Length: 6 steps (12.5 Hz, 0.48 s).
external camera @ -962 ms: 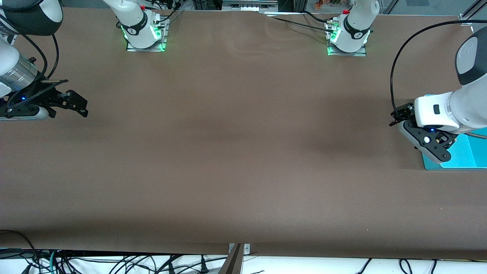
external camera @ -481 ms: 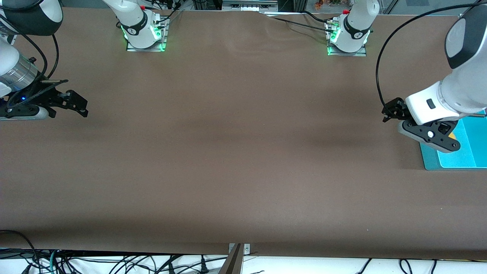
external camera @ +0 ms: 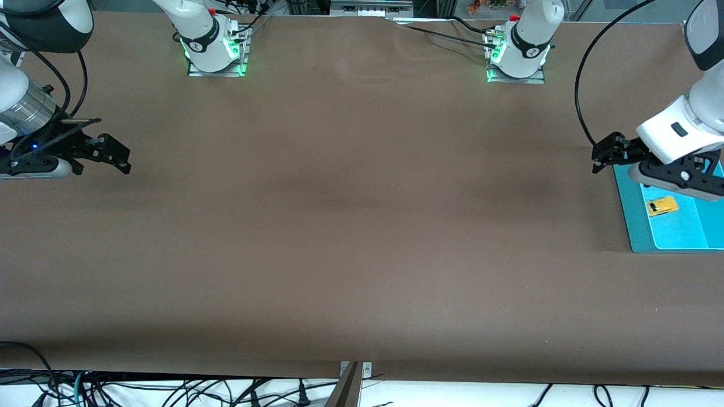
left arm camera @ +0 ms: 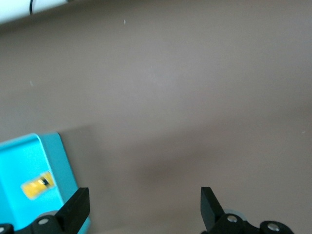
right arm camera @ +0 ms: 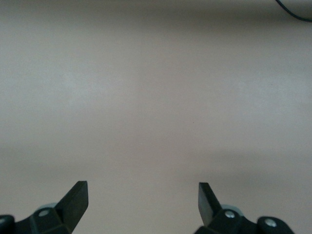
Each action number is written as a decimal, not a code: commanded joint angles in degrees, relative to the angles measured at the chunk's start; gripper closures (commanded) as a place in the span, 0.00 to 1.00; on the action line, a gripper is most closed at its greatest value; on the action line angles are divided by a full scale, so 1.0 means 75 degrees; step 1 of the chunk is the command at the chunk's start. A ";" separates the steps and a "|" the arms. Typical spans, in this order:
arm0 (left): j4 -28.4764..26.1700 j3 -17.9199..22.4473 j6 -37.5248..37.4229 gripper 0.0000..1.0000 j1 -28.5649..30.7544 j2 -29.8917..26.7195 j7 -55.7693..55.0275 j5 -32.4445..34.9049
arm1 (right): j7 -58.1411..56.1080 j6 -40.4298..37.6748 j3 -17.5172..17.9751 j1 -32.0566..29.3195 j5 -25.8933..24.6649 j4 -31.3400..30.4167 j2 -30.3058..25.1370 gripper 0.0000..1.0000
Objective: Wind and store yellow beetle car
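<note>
At the left arm's end of the bench [external camera: 350,226], the yellow beetle car [external camera: 662,206] lies inside the turquoise tray [external camera: 638,237], resting on the tray's lighter inner floor near the wall that faces the middle of the bench. It sits free, nothing touching it, body angled to the tray's edges. The left wrist view shows the same: car [left arm camera: 37,185] on the tray [left arm camera: 63,161] floor, inside the rim.

Left tool [external camera: 687,178] hangs over the tray's edge toward the robot bases, above the car and clear of it; its fingers [left arm camera: 77,210] are spread wide with nothing between them. An empty tool over a car already in the tray reads as storing done, arm likely pulling clear.

Right tool [external camera: 110,155] waits at the right arm's end, fingers [right arm camera: 78,200] apart, only bare brown bench under it. It is parked well away so it does not crowd the tray.

Whether the car is wound cannot be told.
</note>
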 commanded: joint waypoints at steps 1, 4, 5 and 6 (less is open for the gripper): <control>-0.0951 0.0265 0.0456 0.00 -0.0247 -0.0748 -0.0322 -0.0160 | -0.0012 -0.0079 -0.0028 0.0021 0.0041 0.0127 0.0044 0.00; -0.0974 -0.0143 0.0620 0.00 0.0021 -0.0747 -0.0322 0.0156 | -0.0012 -0.0079 -0.0028 0.0021 0.0041 0.0127 0.0044 0.00; -0.0974 -0.0273 0.0620 0.00 0.0127 -0.0759 -0.0322 0.0157 | -0.0012 -0.0079 -0.0028 0.0021 0.0041 0.0127 0.0044 0.00; -0.0986 -0.0286 0.0608 0.00 0.0128 -0.0782 -0.0346 0.0157 | -0.0001 -0.0079 -0.0028 0.0021 0.0041 0.0127 0.0044 0.00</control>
